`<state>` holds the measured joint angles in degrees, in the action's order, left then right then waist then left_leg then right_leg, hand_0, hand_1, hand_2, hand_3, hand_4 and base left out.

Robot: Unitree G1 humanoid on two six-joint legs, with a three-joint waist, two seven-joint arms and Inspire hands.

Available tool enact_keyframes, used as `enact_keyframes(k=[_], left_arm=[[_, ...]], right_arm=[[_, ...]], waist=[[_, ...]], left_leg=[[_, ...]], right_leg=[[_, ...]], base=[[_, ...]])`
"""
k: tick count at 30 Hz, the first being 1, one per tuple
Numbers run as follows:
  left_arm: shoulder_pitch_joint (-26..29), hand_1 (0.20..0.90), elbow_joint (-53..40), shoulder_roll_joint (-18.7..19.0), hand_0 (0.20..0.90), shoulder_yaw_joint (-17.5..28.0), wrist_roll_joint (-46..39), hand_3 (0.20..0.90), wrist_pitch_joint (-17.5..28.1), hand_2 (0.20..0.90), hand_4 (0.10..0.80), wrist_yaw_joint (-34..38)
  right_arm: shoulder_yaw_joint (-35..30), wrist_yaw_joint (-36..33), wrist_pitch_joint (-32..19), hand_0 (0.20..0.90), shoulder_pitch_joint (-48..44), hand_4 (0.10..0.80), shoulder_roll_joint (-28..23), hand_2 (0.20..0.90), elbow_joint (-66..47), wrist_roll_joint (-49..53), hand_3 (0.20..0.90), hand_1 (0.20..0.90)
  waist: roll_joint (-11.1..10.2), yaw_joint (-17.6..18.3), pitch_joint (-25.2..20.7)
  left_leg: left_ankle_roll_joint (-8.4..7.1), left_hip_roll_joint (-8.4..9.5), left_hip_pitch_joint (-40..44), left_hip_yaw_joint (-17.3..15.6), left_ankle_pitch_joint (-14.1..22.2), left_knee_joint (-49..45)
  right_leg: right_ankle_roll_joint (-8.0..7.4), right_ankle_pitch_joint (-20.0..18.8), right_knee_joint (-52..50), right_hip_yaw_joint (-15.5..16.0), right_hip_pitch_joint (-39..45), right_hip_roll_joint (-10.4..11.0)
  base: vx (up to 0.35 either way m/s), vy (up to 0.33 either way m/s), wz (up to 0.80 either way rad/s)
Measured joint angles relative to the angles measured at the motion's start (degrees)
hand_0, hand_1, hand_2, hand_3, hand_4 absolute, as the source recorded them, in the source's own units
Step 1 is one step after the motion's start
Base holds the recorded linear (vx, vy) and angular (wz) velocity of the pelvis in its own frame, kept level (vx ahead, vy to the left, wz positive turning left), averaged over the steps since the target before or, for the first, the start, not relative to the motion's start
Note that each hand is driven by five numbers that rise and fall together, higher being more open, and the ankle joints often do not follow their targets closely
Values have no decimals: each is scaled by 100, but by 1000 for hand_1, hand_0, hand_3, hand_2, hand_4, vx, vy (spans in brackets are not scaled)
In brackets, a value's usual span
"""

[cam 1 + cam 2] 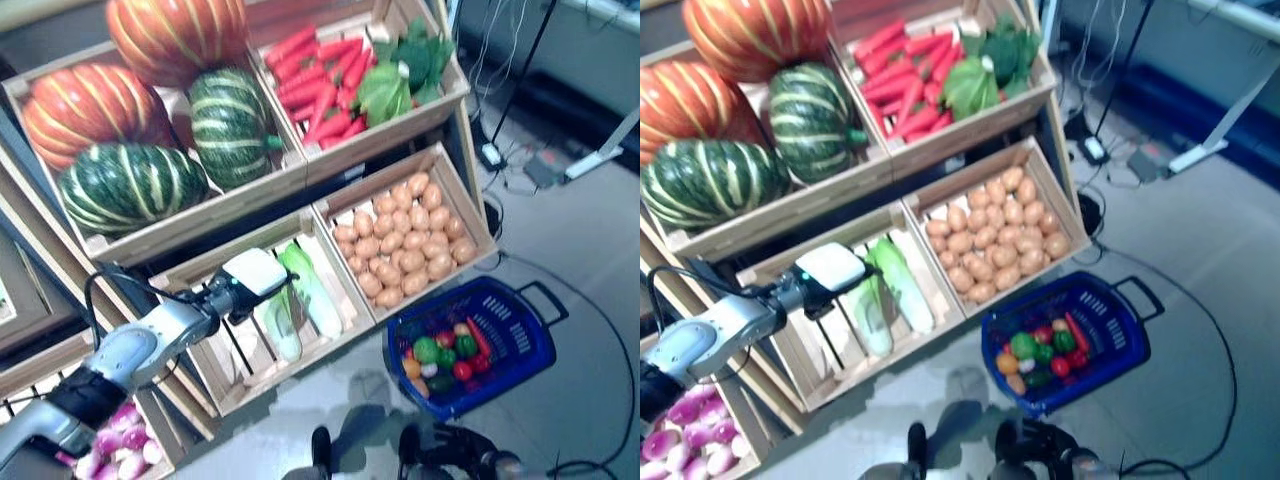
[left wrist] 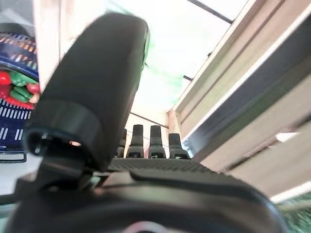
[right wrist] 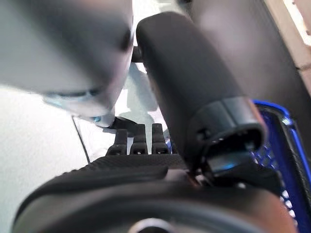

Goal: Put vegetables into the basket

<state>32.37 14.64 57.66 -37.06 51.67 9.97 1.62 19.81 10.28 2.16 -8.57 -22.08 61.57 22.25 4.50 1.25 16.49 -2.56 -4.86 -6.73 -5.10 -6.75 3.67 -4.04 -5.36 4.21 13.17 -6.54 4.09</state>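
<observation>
Inspecting the left eye view, we find the left hand [image 1: 255, 275] reaching into the crate [image 1: 215, 375] holding the cabbages [image 1: 310, 290], beside them, not gripping. These look light, soft and leafy; we would grasp one around its firm pale middle. The basket [image 1: 520, 350] sits on the floor, partly filled.

The right eye view shows potatoes [image 1: 995, 240] in the neighbouring crate, pumpkins [image 1: 810, 120] and carrots [image 1: 905, 75] above.

The left wrist view shows fingers [image 2: 156, 141] straight, released, empty.

The right wrist view shows the right hand [image 3: 141, 160] relaxed, empty, near the basket; grey floor beneath.
</observation>
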Motion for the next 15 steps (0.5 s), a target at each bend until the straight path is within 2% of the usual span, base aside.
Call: enact_keyframes(k=[5,6,9,15], left_arm=[[667,900,1146,-16,900,-545,54,900,-1,900,800,1181],[932,900,1429,-34,900,-670,91,900,-4,900,800,1395],[1322,900,1815,-120,900,-837,231,900,-40,900,800,1740],[1841,900,2312,-352,900,-1039,347,900,-173,900,800,2137]], right_arm=[[109,0,-107,900,-369,800,-10,900,6,98,900,900],[120,0,-137,900,-491,800,-19,900,18,116,900,900],[181,-1,-210,900,-725,800,-21,900,60,362,900,900],[179,-8,-303,900,-1132,800,-26,900,107,585,900,900]], waist=[[-102,75,521],[-125,81,697],[-186,95,970],[-267,126,1184]], left_leg=[[-92,-100,-259,-9,-68,-48],[-94,-116,-390,-6,-68,-137],[-114,-154,-632,-15,-63,-297],[-115,-201,-901,-49,-62,-435]], right_leg=[[56,-35,-49,-10,-274,-102],[117,-73,-79,-7,-365,-119],[179,-79,-215,-10,-598,-139],[238,-8,-518,-34,-962,-144]], base=[[-172,-42,-3],[-128,-21,-1],[-133,3,-2],[-80,31,-4]])
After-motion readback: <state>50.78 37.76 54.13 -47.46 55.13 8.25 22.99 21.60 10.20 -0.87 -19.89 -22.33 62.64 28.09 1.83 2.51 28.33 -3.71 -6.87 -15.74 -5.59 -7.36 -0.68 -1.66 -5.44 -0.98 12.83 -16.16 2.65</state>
